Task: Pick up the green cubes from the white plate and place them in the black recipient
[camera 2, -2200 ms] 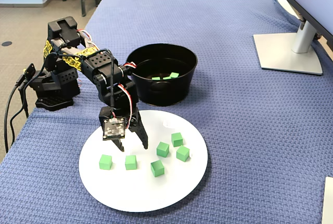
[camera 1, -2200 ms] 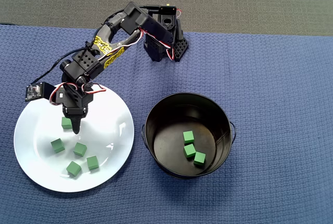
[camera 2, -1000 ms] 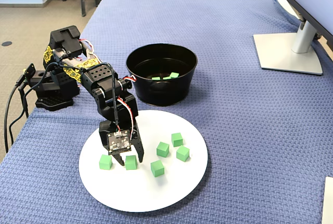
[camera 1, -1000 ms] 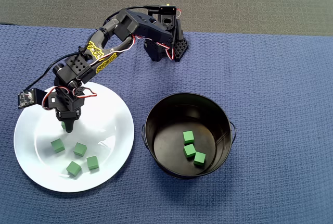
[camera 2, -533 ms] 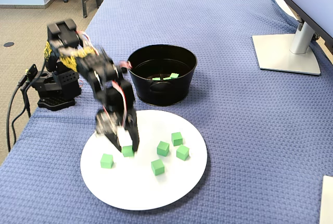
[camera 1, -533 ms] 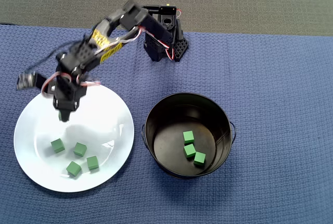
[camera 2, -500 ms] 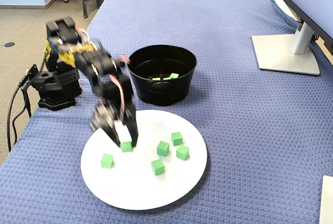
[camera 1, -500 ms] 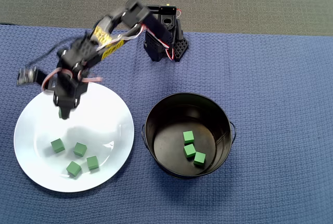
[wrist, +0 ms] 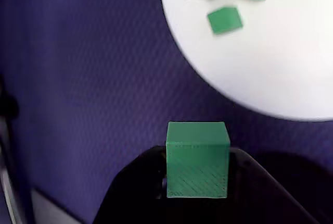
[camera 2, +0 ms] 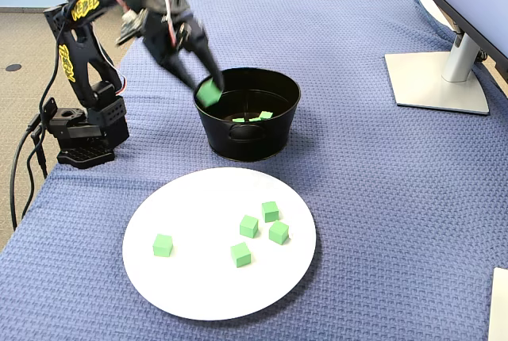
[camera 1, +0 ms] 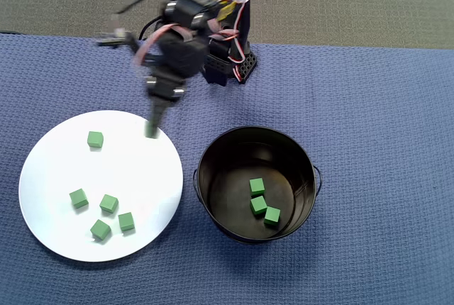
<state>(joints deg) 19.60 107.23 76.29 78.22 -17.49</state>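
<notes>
My tool (camera 2: 209, 90) is clamped on one green cube (wrist: 197, 159), raised high so it clears the tall wall of the black recipient (camera 1: 213, 198) (three cubes (camera 1: 257, 186) lie inside). In the fixed view the cube hangs near the rim; from overhead it sits over the white plate's (camera 1: 50, 227) edge. Five cubes (camera 2: 249, 226) wait on the plate.

Motion blurs the arm (camera 1: 177, 50) overhead; the wrist view crops the white plate (wrist: 270, 62).
</notes>
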